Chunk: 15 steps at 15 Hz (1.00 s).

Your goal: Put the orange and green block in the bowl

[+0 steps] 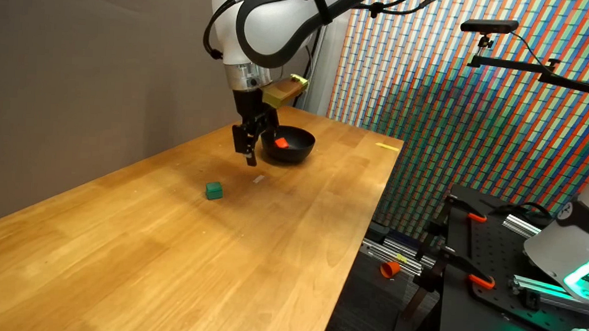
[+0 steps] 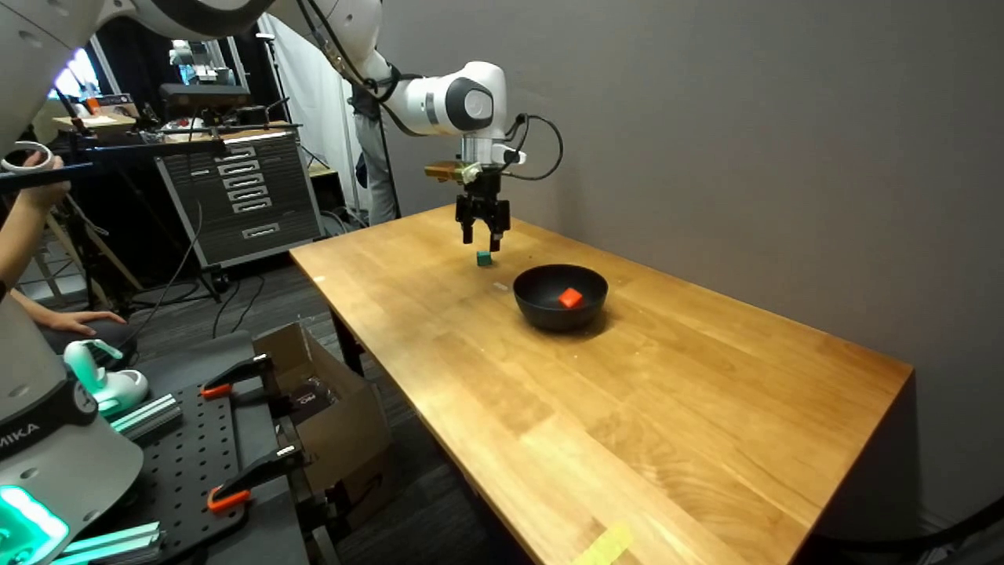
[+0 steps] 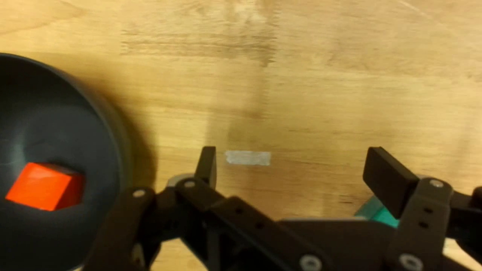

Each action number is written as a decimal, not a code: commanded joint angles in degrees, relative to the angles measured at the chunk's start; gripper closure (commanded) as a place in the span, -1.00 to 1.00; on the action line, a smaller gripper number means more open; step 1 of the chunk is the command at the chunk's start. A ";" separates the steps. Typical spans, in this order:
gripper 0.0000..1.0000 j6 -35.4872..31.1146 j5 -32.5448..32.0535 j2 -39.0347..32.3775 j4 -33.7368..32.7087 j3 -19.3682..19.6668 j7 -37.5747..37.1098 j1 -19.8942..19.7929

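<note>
Robotics lab: robot arm (image 2: 439,103), drawer cabinet (image 2: 239,210), clamps (image 2: 260,468).

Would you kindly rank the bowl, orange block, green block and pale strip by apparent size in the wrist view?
1. The bowl, though cut off by the frame
2. The orange block
3. The pale strip
Not ranked: the green block, partly hidden by the tool.
</note>
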<state>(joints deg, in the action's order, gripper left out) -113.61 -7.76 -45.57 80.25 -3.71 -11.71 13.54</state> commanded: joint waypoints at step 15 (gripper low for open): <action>-1.00 4.46 -4.44 -18.52 -23.91 -4.36 32.71 3.96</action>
<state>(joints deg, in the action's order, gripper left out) -111.47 -8.55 -60.08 63.97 -10.17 16.95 15.56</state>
